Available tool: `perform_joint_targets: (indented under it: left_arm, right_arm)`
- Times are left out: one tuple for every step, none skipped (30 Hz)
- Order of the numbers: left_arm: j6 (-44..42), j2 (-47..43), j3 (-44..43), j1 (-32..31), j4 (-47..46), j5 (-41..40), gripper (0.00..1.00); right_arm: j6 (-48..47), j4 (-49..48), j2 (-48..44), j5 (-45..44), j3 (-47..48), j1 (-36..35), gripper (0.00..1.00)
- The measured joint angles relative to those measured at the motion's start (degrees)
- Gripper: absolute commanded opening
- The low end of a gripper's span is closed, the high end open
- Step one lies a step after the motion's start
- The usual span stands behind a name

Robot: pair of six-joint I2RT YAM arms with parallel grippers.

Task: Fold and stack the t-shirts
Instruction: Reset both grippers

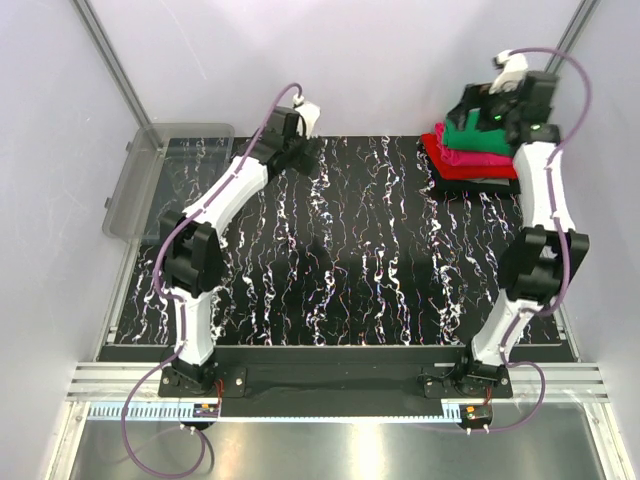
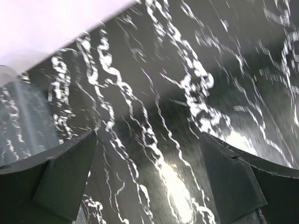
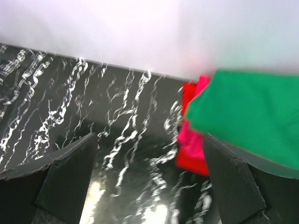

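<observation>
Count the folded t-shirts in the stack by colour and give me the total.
green t-shirt: 1
magenta-pink t-shirt: 1
red t-shirt: 1
black t-shirt: 1
Total: 4

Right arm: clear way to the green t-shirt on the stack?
Probably yes: the right gripper is open right beside the green t-shirt, which tops the stack with nothing covering it.

My table [image 1: 340, 260]: black top, white veining. Stacked t-shirts [image 1: 478, 162] sit at 1 o'clock in my view. Clear grey bin [image 1: 130, 190] at 10 o'clock, on the left edge.
</observation>
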State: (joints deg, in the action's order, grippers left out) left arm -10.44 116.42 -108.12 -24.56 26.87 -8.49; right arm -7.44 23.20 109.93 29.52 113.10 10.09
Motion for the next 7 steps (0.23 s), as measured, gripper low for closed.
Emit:
perform_joint_targets:
  left_arm:
    - [0.4, 0.0, -0.3, 0.2, -0.3, -0.3, 0.99]
    - [1.1, 0.0, -0.5, 0.4, -0.6, -0.4, 0.99]
    - [1.6, 0.0, -0.5, 0.6, -0.8, -0.4, 0.99]
    - [2.0, 0.0, -0.5, 0.8, -0.7, -0.4, 0.99]
    - [2.4, 0.0, -0.5, 0.9, -0.5, -0.3, 0.99]
    - [2.7, 0.0, -0.5, 0.9, -0.3, -0.3, 0.99]
    - [2.9, 0.0, -0.5, 0.8, -0.2, -0.3, 0.99]
  right_arm:
    - [0.9, -1.6, -2.1, -3.0, -4.1, -2.0, 1.00]
    - [1.6, -3.0, -3.3, -6.0, -7.4, -4.2, 1.00]
    - [2.1, -3.7, -3.5, -9.6, -9.7, -6.6, 1.00]
    - [2.3, -4.1, -3.2, -12.2, -11.2, -8.3, 1.00]
    - [2.5, -4.1, -2.4, -14.6, -12.5, -10.2, 1.00]
    - [2.6, -3.9, -1.2, -16.6, -13.6, -12.1, 1.00]
    - [2.6, -3.3, -0.1, -17.6, -13.9, -13.4, 1.00]
